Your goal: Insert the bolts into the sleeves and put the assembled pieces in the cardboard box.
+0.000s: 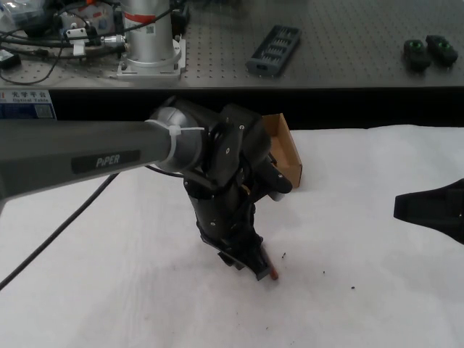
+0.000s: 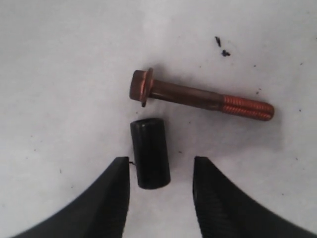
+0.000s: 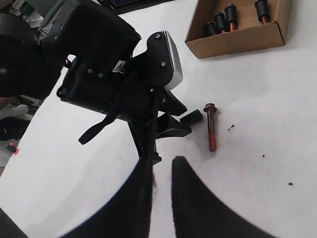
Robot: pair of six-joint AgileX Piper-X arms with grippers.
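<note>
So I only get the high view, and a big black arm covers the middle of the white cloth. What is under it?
Observer: A black sleeve lies on the cloth between the open left jaws, not gripped.
Visitor: Anything beside it?
Observer: A copper bolt lies just past the sleeve, apart from it, not inserted.
Visitor: Is that cardboard box empty?
Observer: No, the cardboard box holds several black pieces with copper ends.

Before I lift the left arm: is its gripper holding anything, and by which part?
Nothing yet. The left gripper is open, fingers either side of the sleeve lying on the cloth.
</note>
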